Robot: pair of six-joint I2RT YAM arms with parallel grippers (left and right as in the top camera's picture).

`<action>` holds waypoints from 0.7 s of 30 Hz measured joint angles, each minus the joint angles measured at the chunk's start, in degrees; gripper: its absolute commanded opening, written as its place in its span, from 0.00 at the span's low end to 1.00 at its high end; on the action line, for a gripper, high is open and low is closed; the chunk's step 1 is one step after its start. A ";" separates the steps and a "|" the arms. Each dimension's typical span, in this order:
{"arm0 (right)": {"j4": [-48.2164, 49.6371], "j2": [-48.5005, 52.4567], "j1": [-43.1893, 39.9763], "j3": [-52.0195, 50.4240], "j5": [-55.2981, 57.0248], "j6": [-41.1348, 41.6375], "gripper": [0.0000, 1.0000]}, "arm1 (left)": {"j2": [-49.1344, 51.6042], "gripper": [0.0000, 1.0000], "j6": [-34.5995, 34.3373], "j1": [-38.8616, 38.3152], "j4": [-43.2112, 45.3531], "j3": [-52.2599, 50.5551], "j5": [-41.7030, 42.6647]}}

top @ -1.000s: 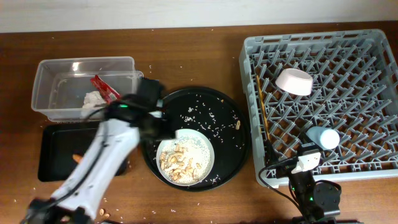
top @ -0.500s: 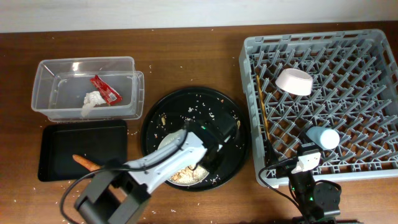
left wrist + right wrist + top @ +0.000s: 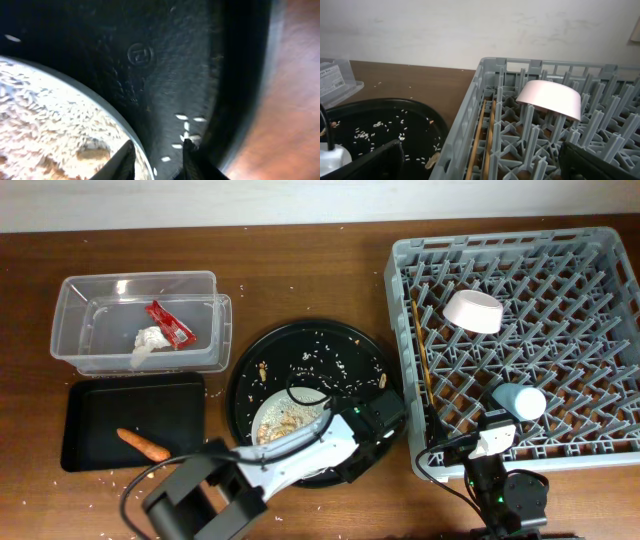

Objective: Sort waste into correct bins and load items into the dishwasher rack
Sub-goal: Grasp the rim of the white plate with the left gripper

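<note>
A pale grey plate (image 3: 283,423) heaped with rice and peanuts (image 3: 45,130) sits in the round black tray (image 3: 345,360). My left gripper (image 3: 157,160) is low at the plate's right edge (image 3: 372,418). Its jaws are narrowed but open, one finger (image 3: 126,161) over the rice and the other (image 3: 192,161) over the black tray, with the plate's rim between them. The right gripper (image 3: 482,165) stands wide open at the dishwasher rack's (image 3: 600,250) front left corner, holding nothing. In the rack are the white bowl (image 3: 473,311), the blue cup (image 3: 520,401) and the chopsticks (image 3: 420,350).
The clear tub (image 3: 75,320) at the left holds a red wrapper (image 3: 168,323) and a white tissue (image 3: 148,343). Below it the shallow black tray (image 3: 95,410) holds a carrot piece (image 3: 140,442). Loose rice is scattered over the round tray.
My left arm has swung from the plate's upper left edge across to the plate's right edge, and its jaws have narrowed around the rim. The right arm has not moved.
</note>
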 measured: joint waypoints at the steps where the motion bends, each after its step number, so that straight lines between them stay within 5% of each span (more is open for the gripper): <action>1: 0.00 0.00 0.00 0.00 0.02 0.00 0.98 | 0.94 0.22 0.24 0.28 0.00 0.00 -0.50; 8: 0.00 0.00 0.00 0.00 0.00 0.02 0.98 | 2.54 0.22 -0.02 1.64 -2.95 2.14 -2.23; 11: 0.00 0.00 0.00 0.00 0.02 0.04 0.98 | 2.54 0.00 -0.33 1.64 -2.82 4.11 -2.78; 14: -0.02 0.00 0.00 0.00 0.02 0.00 0.98 | 2.54 0.00 -1.16 1.64 -3.41 4.22 -3.04; 16: -0.02 0.00 0.00 0.00 0.00 0.02 0.98 | 2.54 0.26 -1.18 1.64 -3.69 4.22 -3.32; 21: 0.00 0.00 0.00 0.00 0.02 0.00 0.98 | 2.58 0.47 -1.38 1.64 -3.30 4.13 -3.06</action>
